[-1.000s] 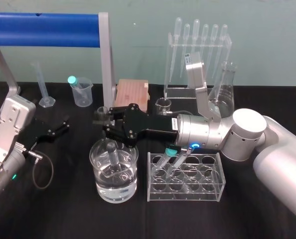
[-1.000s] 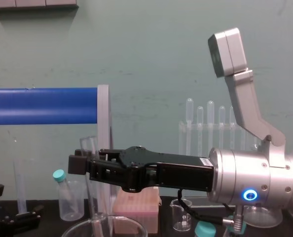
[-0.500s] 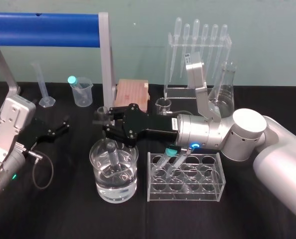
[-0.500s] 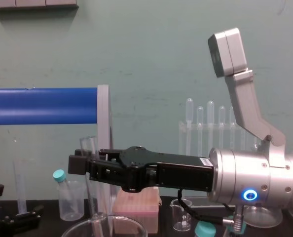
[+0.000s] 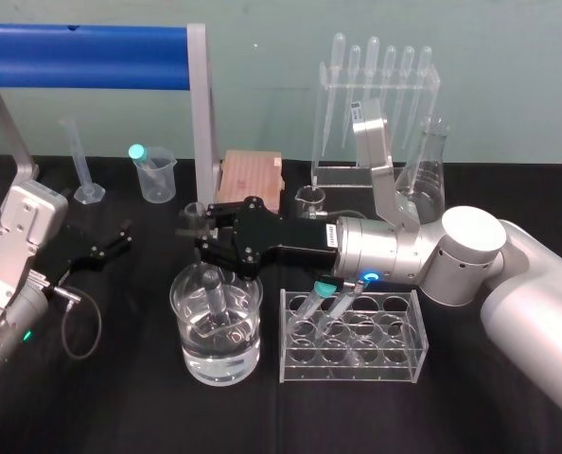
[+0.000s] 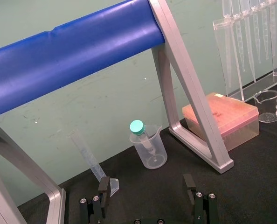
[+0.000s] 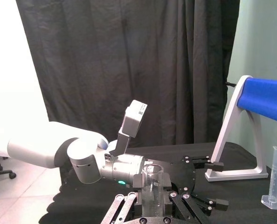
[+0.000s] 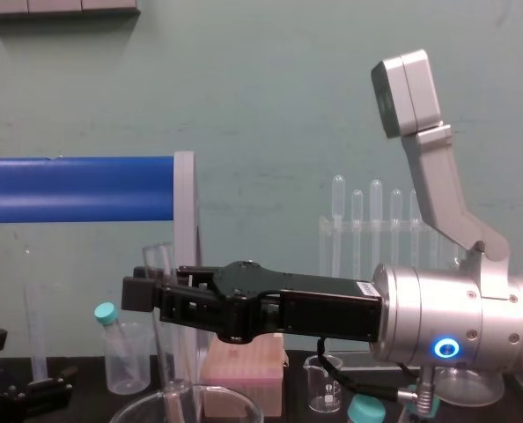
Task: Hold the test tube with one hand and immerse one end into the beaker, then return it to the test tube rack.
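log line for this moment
step: dip | right gripper: shut on long clear glass test tube, lower end inside wide clear glass beaker | left gripper: open, parked left

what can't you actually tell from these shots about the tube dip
- Chest view: the bottom edge cuts off the beaker, so the lower end of the test tube is out of frame.
- Head view: water and glass blur whether the tube's tip touches bottom; the right gripper covers where it is held.
- Right wrist view: the gripper's linkage hides the tube below its rim.
Left gripper is parked, open.
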Action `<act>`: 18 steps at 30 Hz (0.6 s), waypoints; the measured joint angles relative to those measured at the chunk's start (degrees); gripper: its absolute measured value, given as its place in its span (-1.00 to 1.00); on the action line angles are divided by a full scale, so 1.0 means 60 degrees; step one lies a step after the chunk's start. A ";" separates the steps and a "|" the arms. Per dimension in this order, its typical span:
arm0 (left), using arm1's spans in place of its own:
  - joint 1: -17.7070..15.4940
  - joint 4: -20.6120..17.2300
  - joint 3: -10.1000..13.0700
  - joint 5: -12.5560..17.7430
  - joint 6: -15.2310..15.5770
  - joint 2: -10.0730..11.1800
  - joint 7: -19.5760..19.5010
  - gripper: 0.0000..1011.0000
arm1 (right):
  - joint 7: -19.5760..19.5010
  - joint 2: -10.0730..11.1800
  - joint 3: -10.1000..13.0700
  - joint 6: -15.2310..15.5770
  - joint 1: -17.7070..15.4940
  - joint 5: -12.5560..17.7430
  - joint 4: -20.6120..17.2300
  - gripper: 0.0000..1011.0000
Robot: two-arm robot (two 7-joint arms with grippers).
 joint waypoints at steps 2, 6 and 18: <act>0.0000 0.0000 0.0000 0.0001 0.0000 0.0000 0.0000 0.98 | 0.0000 0.0000 0.0000 0.0000 0.0000 0.0000 0.0000 -0.52; 0.0000 0.0000 0.0000 0.0000 0.0000 0.0000 0.0000 0.98 | 0.0000 0.0000 0.0000 0.0000 0.0000 0.0000 0.0000 -0.52; 0.0000 0.0000 0.0000 0.0001 0.0000 0.0000 0.0000 0.98 | 0.0159 0.0061 0.0509 -0.0542 -0.0239 0.0494 -0.0399 -0.52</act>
